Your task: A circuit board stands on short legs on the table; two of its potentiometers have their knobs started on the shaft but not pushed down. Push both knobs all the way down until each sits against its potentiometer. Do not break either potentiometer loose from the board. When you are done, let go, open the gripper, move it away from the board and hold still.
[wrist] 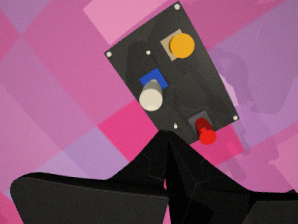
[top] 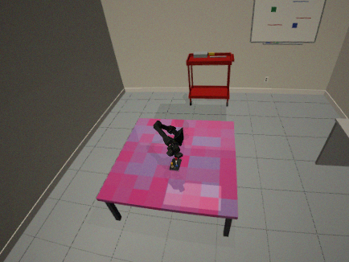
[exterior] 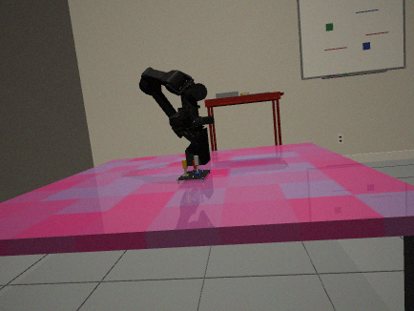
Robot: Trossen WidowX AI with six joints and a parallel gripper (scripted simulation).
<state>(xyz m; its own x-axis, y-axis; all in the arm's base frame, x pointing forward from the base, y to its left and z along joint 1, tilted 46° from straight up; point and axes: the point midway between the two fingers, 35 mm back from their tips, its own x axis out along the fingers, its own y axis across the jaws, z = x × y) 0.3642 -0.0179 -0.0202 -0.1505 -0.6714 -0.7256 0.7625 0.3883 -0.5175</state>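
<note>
The gripper (wrist: 168, 137) is pinched fully closed with nothing between its fingers — the tips meet in one point just over the near edge of the board (wrist: 133, 63). The board sits near the middle of the pink table (top: 133, 189). The red knob (wrist: 206, 136) is just beside the tips, the white knob (wrist: 150, 99) mid-board, the orange knob (wrist: 181, 44) at the far end.

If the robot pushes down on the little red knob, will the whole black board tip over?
Probably not. The circuit board looks wide and flat and stands low on the table. The red knob sits close to one edge, though, so a hard or sideways push might rock that side. The shut gripper is just beside the knob, so a straight-down press seems safest.
</note>
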